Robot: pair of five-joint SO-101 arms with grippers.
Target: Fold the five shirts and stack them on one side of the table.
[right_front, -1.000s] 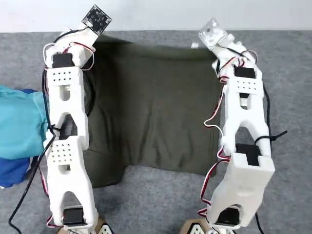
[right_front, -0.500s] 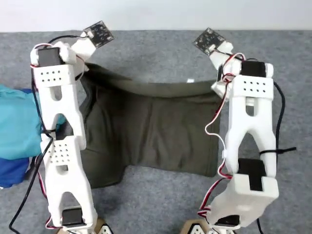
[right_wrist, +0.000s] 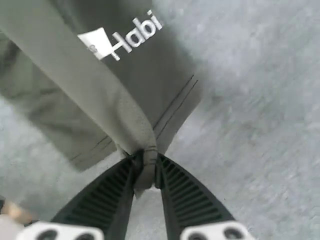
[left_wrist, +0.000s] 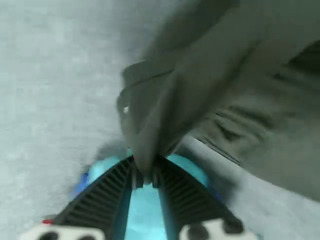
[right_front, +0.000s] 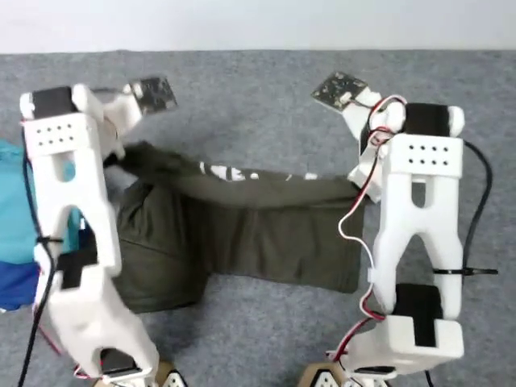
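My left gripper (left_wrist: 144, 177) pinches one far corner of the olive shirt (right_front: 266, 226), and my right gripper (right_wrist: 146, 160) pinches the other. The lifted edge hangs over the rest, which lies on the grey felt table (right_front: 266, 89). A teal shirt (right_front: 10, 210) and a blue shirt (right_front: 16, 282) lie at its left side. A white wall (right_front: 258, 24) stands behind.

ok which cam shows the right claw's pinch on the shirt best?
Right wrist view: the right claw is shut on a bunched edge of the olive shirt, close up. High view shows the shirt strung out, but the right arm hides that pinch. Left wrist view shows the left claw pinching the other end.
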